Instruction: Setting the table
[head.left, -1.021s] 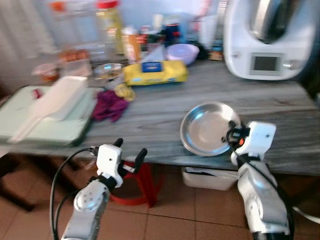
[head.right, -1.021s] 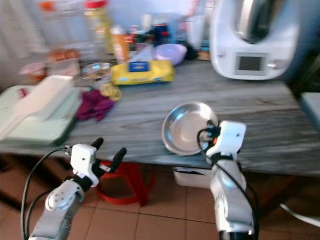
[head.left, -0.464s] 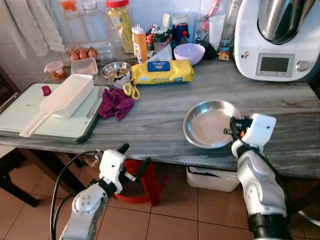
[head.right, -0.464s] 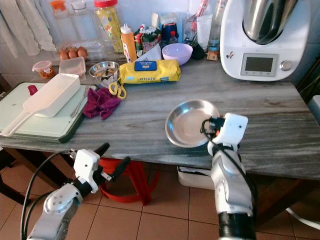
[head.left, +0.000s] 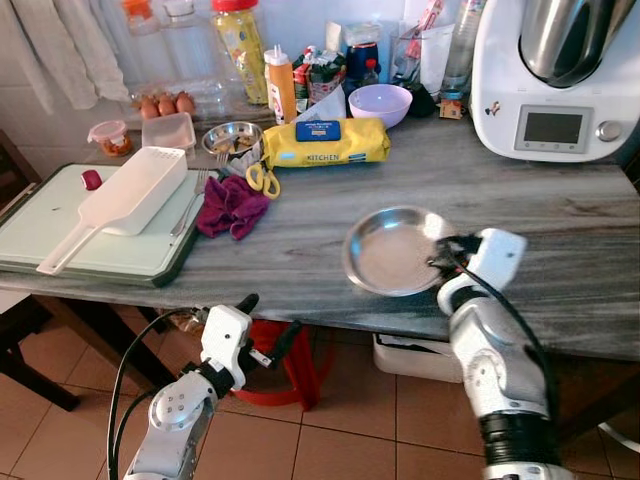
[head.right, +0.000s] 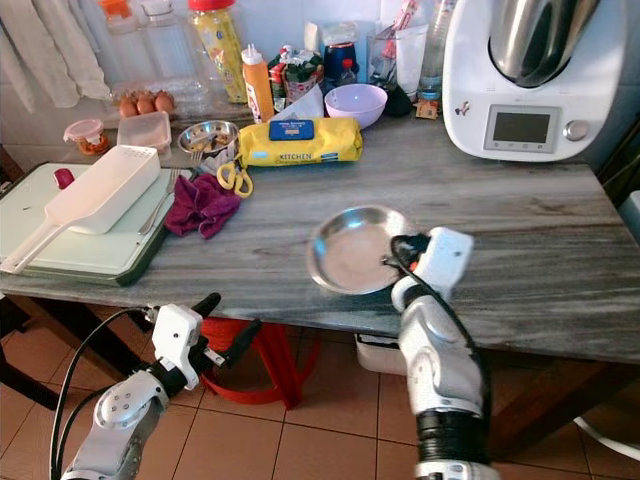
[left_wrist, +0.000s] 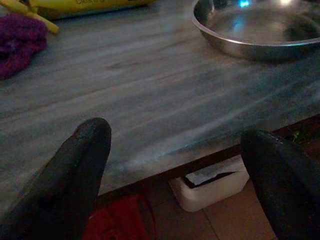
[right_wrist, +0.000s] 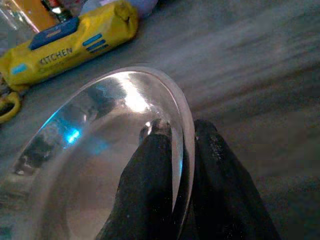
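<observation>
A round steel plate (head.left: 388, 250) is at the near side of the grey wooden table (head.left: 300, 240), close to its front edge. My right gripper (head.left: 443, 258) is shut on the plate's right rim. In the right wrist view one black finger (right_wrist: 150, 165) lies inside the plate (right_wrist: 85, 165) and the other outside, pinching the rim. My left gripper (head.left: 268, 322) hangs open below the table's front edge, holding nothing. Its two fingers (left_wrist: 85, 150) stand wide apart in the left wrist view, pointing at the table edge and the plate (left_wrist: 260, 30).
On the left lies a green board with a white scoop (head.left: 130, 195) and a purple cloth (head.left: 230, 205). A yellow wipes pack (head.left: 322, 143), a lilac bowl (head.left: 380, 103), jars and a white kitchen machine (head.left: 555, 80) line the back. A red stool (head.left: 280, 360) stands under the table.
The right gripper has slid the steel plate to the left along the table's front. The blur from a second ago has gone. The left arm has hardly moved.
</observation>
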